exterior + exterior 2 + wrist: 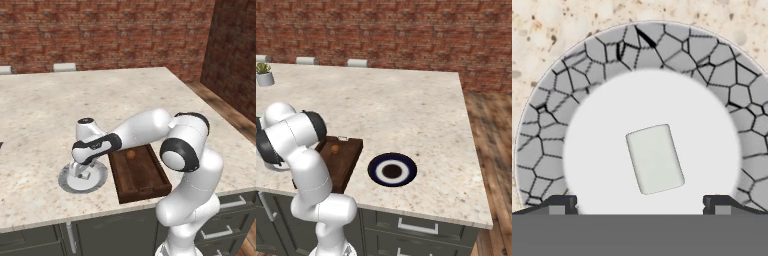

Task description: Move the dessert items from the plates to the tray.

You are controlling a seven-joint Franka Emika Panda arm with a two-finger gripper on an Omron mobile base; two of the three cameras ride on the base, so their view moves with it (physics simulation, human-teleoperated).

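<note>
Left base view: the marble counter (pixel 45 110) carries the dark wooden tray (pixel 142 177) near its front edge, with the light grey plate (pixel 67 181) just to the tray's left. The blue-rimmed plate (pixel 392 170) lies to the tray's right. The gripper (pixel 640 206) hangs over the grey plate, jaws fully spread and holding nothing, still short of the white cube (pixel 655 158) at the plate's centre. The brown ball (pixel 130 155) rests in the tray's far end.
</note>
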